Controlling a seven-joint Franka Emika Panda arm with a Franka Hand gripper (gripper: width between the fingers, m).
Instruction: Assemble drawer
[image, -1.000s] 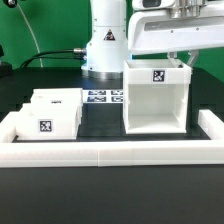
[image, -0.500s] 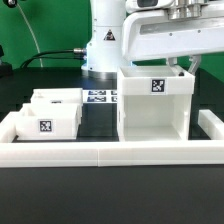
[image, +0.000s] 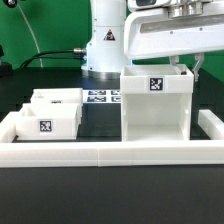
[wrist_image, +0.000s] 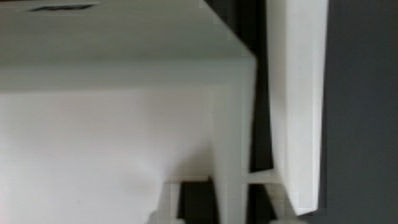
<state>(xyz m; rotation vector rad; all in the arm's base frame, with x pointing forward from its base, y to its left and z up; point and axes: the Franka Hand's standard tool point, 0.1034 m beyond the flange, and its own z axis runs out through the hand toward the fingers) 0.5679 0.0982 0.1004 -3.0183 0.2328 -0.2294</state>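
Observation:
The drawer's tall white housing (image: 155, 110) stands open side toward the camera at the exterior view's right, its tag on the top front edge, close behind the front border wall. Two small white trays (image: 45, 122) (image: 57, 100) sit together at the exterior view's left, one tag facing front. My gripper (image: 190, 66) is down on the housing's right wall at its top. In the wrist view the housing (wrist_image: 107, 130) fills the left and middle of the frame, and its thin wall (wrist_image: 299, 100) runs between the fingers of my gripper (wrist_image: 249, 195), which is shut on it.
The long low white border wall (image: 110, 152) runs along the front and up both sides. The marker board (image: 100, 97) lies flat between the trays and the housing. The arm's white base (image: 105, 45) stands behind it.
The housing has slid toward the front border wall with my gripper on it. It has turned and shifted a little over the last half second. The trays have not moved.

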